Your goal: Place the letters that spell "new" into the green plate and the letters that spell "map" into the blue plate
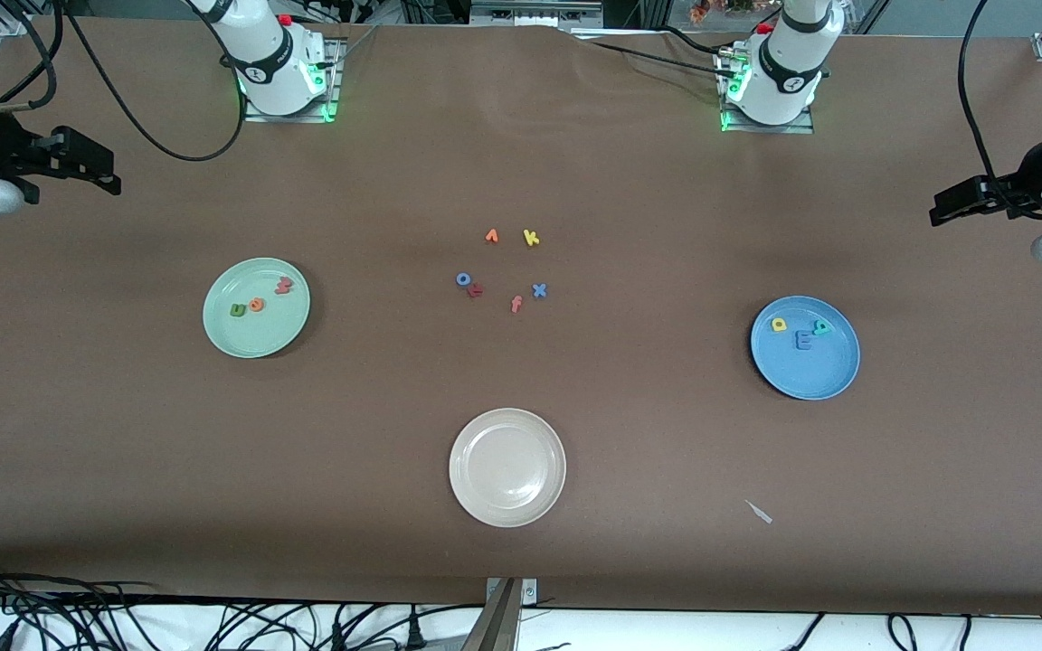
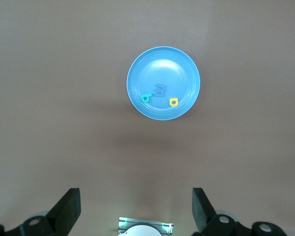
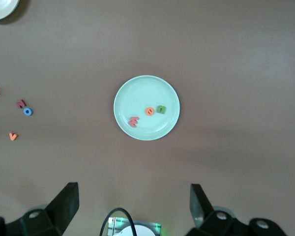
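The green plate [image 1: 250, 340] [image 3: 137, 93] lies toward the right arm's end. It holds the green "n" [image 1: 237, 310] [image 3: 161, 109], orange "e" [image 1: 256, 305] [image 3: 150, 111] and red-pink "w" [image 1: 283, 286] [image 3: 133, 121]. In the blue plate [image 1: 812, 376] [image 2: 162, 61], toward the left arm's end, lie the yellow "a" [image 1: 779, 324] [image 2: 173, 102], blue "E" [image 1: 803, 341] [image 2: 161, 90] and teal "p" [image 1: 821, 327] [image 2: 146, 98]. My right gripper [image 1: 103, 172] [image 3: 132, 202] hangs open and empty high over its table end. My left gripper [image 1: 942, 206] [image 2: 136, 205] does the same over its own end.
A cream-white plate [image 1: 507, 508] sits near the front edge, mid-table. Loose letters lie between the two plates: an orange one [image 1: 491, 236], yellow "k" [image 1: 531, 238], blue "o" [image 1: 463, 279], a dark red one [image 1: 475, 290], salmon "f" [image 1: 516, 304], blue "x" [image 1: 539, 290]. A small white scrap [image 1: 759, 512] lies nearer the camera than the blue plate.
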Robot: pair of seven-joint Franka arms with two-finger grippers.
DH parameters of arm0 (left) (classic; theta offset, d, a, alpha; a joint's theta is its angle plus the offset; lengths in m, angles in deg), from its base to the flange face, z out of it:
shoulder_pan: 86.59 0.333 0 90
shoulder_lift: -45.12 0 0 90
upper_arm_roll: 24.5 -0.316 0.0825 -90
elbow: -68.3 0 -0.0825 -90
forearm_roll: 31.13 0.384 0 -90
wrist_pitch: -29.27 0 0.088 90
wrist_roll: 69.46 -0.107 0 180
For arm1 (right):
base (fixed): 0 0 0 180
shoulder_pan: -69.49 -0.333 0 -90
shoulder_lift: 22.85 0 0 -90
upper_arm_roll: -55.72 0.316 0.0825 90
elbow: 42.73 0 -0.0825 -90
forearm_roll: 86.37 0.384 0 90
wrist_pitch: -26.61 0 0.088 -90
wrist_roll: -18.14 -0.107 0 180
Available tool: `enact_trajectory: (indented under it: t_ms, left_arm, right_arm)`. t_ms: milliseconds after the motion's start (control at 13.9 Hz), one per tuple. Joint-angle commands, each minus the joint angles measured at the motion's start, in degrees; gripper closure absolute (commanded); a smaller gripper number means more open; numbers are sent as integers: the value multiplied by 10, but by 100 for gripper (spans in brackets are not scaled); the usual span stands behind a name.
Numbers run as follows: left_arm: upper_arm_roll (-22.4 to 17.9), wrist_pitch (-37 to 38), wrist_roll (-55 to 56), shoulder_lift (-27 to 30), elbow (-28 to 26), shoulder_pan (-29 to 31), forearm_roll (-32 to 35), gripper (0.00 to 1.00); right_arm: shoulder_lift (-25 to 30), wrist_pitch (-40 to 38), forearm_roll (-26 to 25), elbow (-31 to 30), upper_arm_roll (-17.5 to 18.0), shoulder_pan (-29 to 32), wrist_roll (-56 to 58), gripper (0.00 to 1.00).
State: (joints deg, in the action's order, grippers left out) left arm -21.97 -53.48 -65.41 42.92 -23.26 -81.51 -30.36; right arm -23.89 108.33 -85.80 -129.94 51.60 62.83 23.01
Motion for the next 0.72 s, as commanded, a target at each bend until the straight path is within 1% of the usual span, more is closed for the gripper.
enact_trajectory:
  t_ms: [0, 359, 431, 503, 574, 646]
  left_arm:
    - [-6, 4, -13, -7, 9, -3, -16, 0]
    - [-4, -4, -13, -11, 8, -6, -16, 0]
    - [-3, -4, -13, -11, 8, -6, -16, 0]
    - [-4, -4, -13, -11, 8, -6, -16, 0]
    - [-3, -4, -13, -11, 8, -6, -16, 0]
    - [-3, -5, -13, -12, 8, -6, -16, 0]
  right_arm:
    - [-11, -9, -2, 14, 2, 5, -1, 0]
    - [-11, -9, -6, 19, 3, 4, 9, 0]
    - [-11, -9, -24, 19, 7, 1, 18, 0]
    - [-11, -9, -51, 19, 15, -5, 16, 0]
    - [-11, -12, -67, 19, 25, -12, 10, 0]
    - [-11, -11, -66, 20, 27, -12, -3, 0]
